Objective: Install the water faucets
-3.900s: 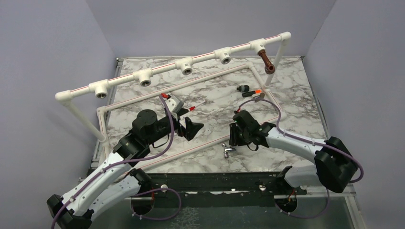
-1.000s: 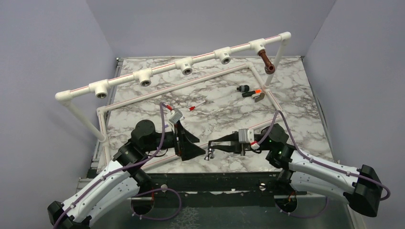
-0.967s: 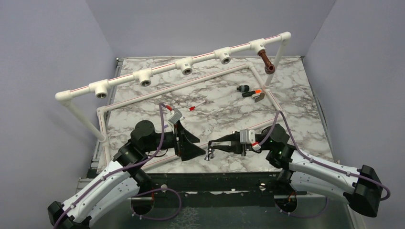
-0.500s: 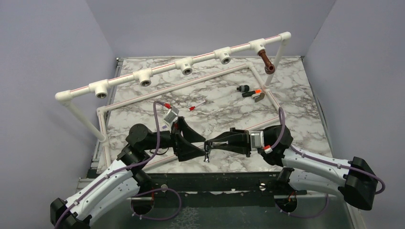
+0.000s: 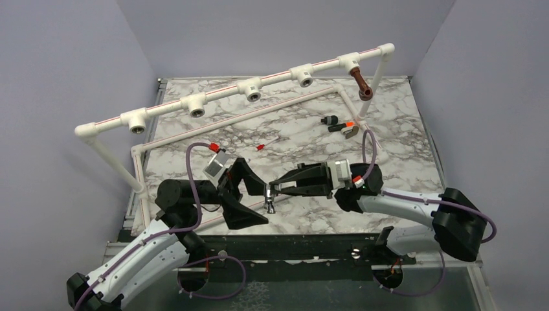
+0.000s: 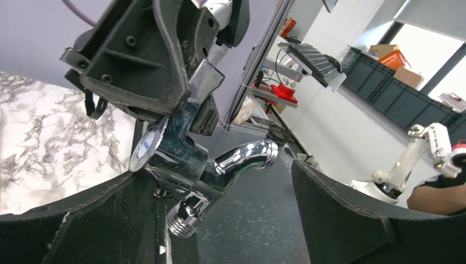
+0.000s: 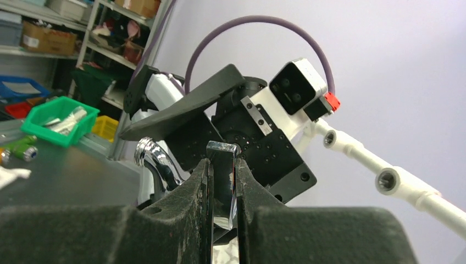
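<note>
Pipe frame (image 5: 223,92) on marble tabletop (image 5: 304,142)
Four open tees (image 5: 196,105) line its top rail; a red-tipped stick (image 5: 261,147) lies mid-tabletop, black fittings (image 5: 332,122) far right.

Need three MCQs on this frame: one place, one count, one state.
1. Where is the reddish-brown curved faucet on the white pipe rail, seen from the top view?
A) leftmost tee
B) middle tee
C) rightmost tee

2. How many white tee sockets have no faucet?
A) four
B) two
C) one

3. The right gripper is:
A) open
B) shut on the shiny chrome faucet
C) shut on nothing

Key:
1 C, it hangs from the end tee on the right.
2 A, four sockets show open mouths.
3 B, the gripper is clamped on the faucet's flat lever handle.
</note>
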### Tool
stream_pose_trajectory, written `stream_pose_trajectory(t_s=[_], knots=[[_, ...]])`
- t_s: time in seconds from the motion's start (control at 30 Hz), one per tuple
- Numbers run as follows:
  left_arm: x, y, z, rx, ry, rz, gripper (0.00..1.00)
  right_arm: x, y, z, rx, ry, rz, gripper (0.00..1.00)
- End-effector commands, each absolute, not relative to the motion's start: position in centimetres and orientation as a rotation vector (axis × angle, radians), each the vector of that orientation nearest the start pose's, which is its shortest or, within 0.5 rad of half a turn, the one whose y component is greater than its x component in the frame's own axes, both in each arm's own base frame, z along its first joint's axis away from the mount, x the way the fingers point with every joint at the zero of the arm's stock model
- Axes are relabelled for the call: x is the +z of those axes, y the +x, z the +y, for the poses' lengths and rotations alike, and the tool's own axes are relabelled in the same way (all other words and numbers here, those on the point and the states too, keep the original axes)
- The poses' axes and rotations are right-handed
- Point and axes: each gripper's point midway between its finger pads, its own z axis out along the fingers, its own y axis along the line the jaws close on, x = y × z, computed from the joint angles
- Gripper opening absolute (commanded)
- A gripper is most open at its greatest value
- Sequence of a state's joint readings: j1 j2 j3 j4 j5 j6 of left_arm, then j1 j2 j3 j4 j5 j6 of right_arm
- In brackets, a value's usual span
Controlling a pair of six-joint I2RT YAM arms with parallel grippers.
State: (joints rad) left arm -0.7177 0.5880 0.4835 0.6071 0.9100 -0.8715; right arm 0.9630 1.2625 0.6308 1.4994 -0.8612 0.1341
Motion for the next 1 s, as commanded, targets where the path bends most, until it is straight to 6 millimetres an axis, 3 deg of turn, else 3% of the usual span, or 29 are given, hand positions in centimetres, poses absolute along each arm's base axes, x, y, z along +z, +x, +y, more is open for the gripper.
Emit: stream_pose_trajectory(t_s=[0.0, 0.2, 0.3, 0.67, 0.8, 0.9, 0.97], knots=[[36.8, 2.5, -24.2, -1.804, 1.001, 1.066, 0.92, 43.3, 5.6, 32.7, 1.297, -0.994, 0.068, 0.01], [37.0, 1.9, -24.0, -1.795, 1.046, 1.014, 0.9, 45.1, 6.1, 33.3, 1.32, -0.97, 0.054, 0.01], [37.4, 1.6, -23.9, -1.791, 1.066, 0.976, 0.83, 45.4, 6.3, 33.7, 1.329, -0.97, 0.051, 0.01], [38.2, 1.3, -23.8, -1.787, 1.073, 0.934, 0.33, 45.0, 6.6, 34.3, 1.362, -0.977, 0.079, 0.01], [38.3, 1.4, -23.9, -1.784, 1.065, 0.933, 0.01, 44.8, 6.6, 34.1, 1.363, -0.973, 0.087, 0.01], [38.4, 1.4, -23.8, -1.785, 1.061, 0.932, 0.0, 44.5, 6.6, 34.0, 1.367, -0.967, 0.102, 0.01], [38.4, 1.4, -23.8, -1.783, 1.055, 0.929, 0.0, 44.4, 6.6, 33.8, 1.366, -0.961, 0.11, 0.11]])
